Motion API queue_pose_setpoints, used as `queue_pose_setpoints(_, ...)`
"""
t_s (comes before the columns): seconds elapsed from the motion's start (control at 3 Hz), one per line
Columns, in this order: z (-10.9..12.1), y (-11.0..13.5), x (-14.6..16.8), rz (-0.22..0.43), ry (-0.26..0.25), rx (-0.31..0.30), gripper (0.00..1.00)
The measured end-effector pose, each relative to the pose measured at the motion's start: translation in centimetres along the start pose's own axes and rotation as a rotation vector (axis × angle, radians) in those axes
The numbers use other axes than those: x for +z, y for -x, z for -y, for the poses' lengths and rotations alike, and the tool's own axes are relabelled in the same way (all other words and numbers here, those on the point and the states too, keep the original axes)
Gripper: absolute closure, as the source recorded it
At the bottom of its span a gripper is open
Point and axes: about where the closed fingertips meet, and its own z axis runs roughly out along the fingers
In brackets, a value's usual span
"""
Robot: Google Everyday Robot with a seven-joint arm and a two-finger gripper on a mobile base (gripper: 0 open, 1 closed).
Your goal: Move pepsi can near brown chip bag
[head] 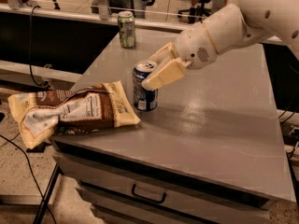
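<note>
Camera view: grey bench (224, 139) seen from a front corner, looking down and across.
Bench: smooth grey top with a faint sheen; drawer with a dark handle (148, 195) under the front edge.
Room: dim, with a dark low wall behind, a black cable (32, 36) hanging at left, and speckled floor below.
Far corner: green-and-white can (126, 29), upright, well apart from everything else.
Brown chip bag (70, 113): flat at the left front edge, label up, left end overhanging the bench.
Pepsi can (144, 96): standing on the bench just beside the bag's right end; contact with the bag cannot be told.
Gripper (150, 73): on a white arm (233, 27) from the upper right, opening around the can's upper part, with one cream finger (164, 74) across the front and the other behind.
</note>
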Motion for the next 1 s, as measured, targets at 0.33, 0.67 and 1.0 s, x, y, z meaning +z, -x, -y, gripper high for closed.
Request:
queue_pose_setpoints(0.33, -0.6, -0.8, 0.9, 0.007, -0.042, -0.108, 0.39)
queue_pose_setpoints(0.67, -0.3, -1.8, 1.2, -0.017, -0.08, -0.155, 0.15)
queue_pose_setpoints(1.0, 0.0, -2.6, 1.1, -0.05, -0.11, -0.191, 0.0)
